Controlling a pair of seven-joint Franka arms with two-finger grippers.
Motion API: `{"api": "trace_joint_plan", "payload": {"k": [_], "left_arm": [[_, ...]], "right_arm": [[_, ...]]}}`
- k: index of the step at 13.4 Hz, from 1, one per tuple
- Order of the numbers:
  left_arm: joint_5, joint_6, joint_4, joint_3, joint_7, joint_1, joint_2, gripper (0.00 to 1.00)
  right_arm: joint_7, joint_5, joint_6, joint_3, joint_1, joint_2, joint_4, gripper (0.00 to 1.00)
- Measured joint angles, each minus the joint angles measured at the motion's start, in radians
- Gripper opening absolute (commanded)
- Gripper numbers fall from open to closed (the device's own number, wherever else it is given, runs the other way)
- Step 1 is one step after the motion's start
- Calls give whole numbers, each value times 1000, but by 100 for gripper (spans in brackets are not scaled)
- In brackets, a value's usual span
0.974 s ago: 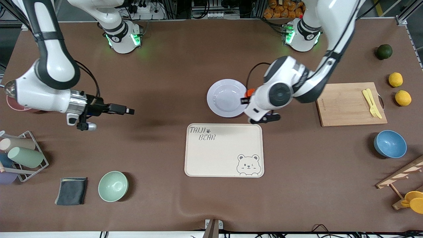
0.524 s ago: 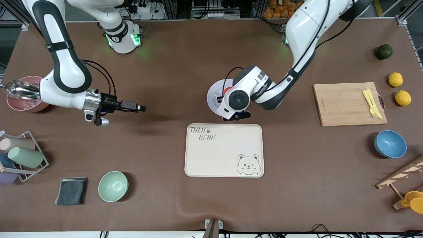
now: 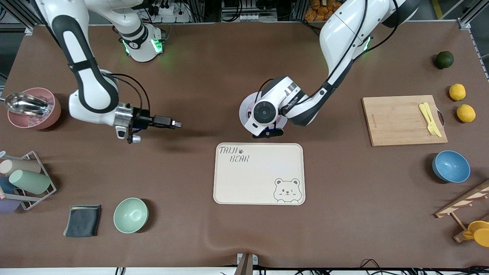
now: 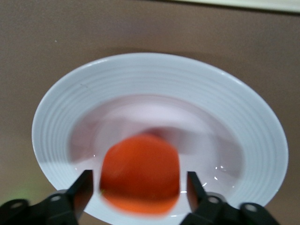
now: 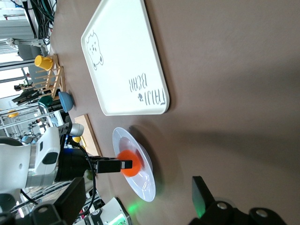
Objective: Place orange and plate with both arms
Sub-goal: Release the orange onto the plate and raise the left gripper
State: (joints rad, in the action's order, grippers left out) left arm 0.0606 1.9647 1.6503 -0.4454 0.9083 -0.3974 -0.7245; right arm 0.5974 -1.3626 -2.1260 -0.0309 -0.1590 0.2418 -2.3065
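The pale plate (image 3: 244,114) lies on the table beside the bear-printed tray (image 3: 259,173), farther from the front camera. My left gripper (image 3: 263,114) hangs over the plate and hides most of it. In the left wrist view the orange (image 4: 140,171) sits between the open fingers (image 4: 83,187), with a small gap at each side, over the plate's well (image 4: 164,70). I cannot tell whether it rests on the plate. The right wrist view shows the orange (image 5: 130,164) on the plate (image 5: 146,183). My right gripper (image 3: 177,123) is open and empty above bare table, toward the right arm's end.
A cutting board (image 3: 405,120) with yellow cutlery, two lemons (image 3: 457,92), a dark green fruit (image 3: 444,59) and a blue bowl (image 3: 450,166) lie toward the left arm's end. A pink bowl (image 3: 34,109), a cup rack (image 3: 23,179), a cloth (image 3: 83,220) and a green bowl (image 3: 130,215) lie toward the right arm's end.
My left gripper carried the orange from the plate's edge to over its well. My right gripper moved along the table toward the plate.
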Motion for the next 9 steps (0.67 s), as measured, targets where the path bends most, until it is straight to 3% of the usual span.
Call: {"api": "trace_joint_plan", "payload": {"k": [4, 9], "left_arm": [[4, 0, -41, 10, 2, 13, 11, 100], [10, -9, -104, 17, 2, 148, 104, 100]], "right_arm": [[114, -132, -3, 0, -45, 85, -6, 100], [126, -269, -3, -1, -160, 120, -5, 100]]}}
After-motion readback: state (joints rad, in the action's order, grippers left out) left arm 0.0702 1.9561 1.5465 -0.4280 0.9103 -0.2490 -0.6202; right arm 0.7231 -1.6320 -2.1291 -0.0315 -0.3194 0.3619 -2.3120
